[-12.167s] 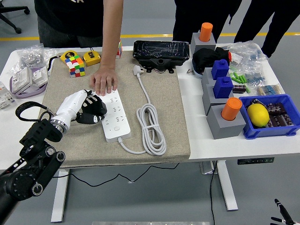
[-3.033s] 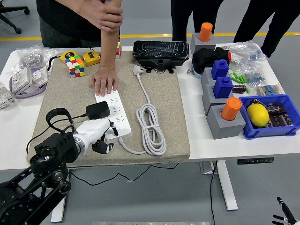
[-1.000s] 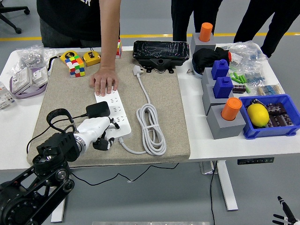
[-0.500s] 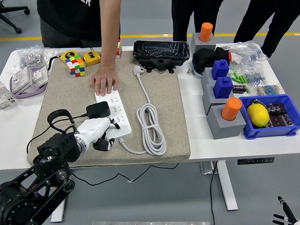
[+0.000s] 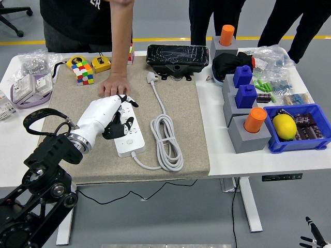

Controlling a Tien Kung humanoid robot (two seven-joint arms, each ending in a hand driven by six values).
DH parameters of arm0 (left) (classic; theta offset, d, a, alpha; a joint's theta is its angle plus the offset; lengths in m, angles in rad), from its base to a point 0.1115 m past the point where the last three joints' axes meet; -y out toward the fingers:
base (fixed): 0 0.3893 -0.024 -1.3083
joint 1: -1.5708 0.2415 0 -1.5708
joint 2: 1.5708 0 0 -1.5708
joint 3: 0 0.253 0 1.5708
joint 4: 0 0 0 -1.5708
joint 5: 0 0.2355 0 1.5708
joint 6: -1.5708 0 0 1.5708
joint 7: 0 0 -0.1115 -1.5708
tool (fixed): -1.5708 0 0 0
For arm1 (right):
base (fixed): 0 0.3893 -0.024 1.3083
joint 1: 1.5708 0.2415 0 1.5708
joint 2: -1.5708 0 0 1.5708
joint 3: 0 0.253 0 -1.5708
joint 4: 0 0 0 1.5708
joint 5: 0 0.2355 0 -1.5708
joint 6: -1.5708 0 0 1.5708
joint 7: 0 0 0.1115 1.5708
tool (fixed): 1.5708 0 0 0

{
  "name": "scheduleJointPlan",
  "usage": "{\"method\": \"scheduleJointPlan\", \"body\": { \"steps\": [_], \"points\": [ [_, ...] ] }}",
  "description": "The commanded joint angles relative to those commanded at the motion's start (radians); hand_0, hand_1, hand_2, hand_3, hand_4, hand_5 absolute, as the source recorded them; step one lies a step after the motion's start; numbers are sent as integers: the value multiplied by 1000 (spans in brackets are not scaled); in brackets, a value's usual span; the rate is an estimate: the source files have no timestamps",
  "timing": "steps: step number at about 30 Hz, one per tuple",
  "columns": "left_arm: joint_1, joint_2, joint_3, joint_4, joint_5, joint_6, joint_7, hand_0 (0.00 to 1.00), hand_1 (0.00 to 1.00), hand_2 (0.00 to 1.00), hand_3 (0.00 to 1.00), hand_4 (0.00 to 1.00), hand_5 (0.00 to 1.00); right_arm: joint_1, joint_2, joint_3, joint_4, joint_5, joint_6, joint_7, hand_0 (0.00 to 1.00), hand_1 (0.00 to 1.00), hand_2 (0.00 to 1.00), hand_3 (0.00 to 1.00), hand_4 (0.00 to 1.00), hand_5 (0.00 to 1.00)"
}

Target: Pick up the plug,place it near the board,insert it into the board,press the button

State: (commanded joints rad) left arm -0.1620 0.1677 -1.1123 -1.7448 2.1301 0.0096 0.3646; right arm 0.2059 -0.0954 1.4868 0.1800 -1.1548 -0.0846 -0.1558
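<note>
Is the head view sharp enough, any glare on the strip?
Head view: sharp, evenly lit, soft shadows; no glare on the power strip, though the left hand covers its far half; the wrapped black box shows reflections.

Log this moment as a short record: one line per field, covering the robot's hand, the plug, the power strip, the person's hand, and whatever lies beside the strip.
left hand: over the power strip, fingers curled above its far half
right hand: partly in view at the bottom-right corner
plug: black, hidden behind the left hand
person's hand: flat on the mat at the strip's far end
cord: white, coiled right of the strip
surface: beige mat on the white table
</note>
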Motion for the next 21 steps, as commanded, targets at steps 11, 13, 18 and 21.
{"method": "scheduleJointPlan", "body": {
  "steps": [11, 13, 18, 21],
  "points": [
    [18, -6, -44, 15, -104, 150, -92, 998, 998, 982, 917, 973, 368, 0, -2, 5, 0, -5, 2, -4, 788, 715, 682, 668, 998, 998],
    [21, -2, -43, 10, -100, 147, -89, 998, 998, 998, 963, 993, 402, -4, -2, 6, 0, -9, 3, -5, 788, 715, 681, 668, 998, 998],
    [39, 8, -48, 0, -96, 142, -86, 998, 998, 998, 977, 993, 398, -9, -5, 2, 0, -11, 3, -7, 787, 715, 682, 668, 998, 998],
    [57, 10, -71, -7, -95, 146, -90, 998, 998, 998, 977, 993, 398, -7, -8, -3, 0, -7, 2, -6, 787, 715, 682, 668, 998, 998]
  ]
}}
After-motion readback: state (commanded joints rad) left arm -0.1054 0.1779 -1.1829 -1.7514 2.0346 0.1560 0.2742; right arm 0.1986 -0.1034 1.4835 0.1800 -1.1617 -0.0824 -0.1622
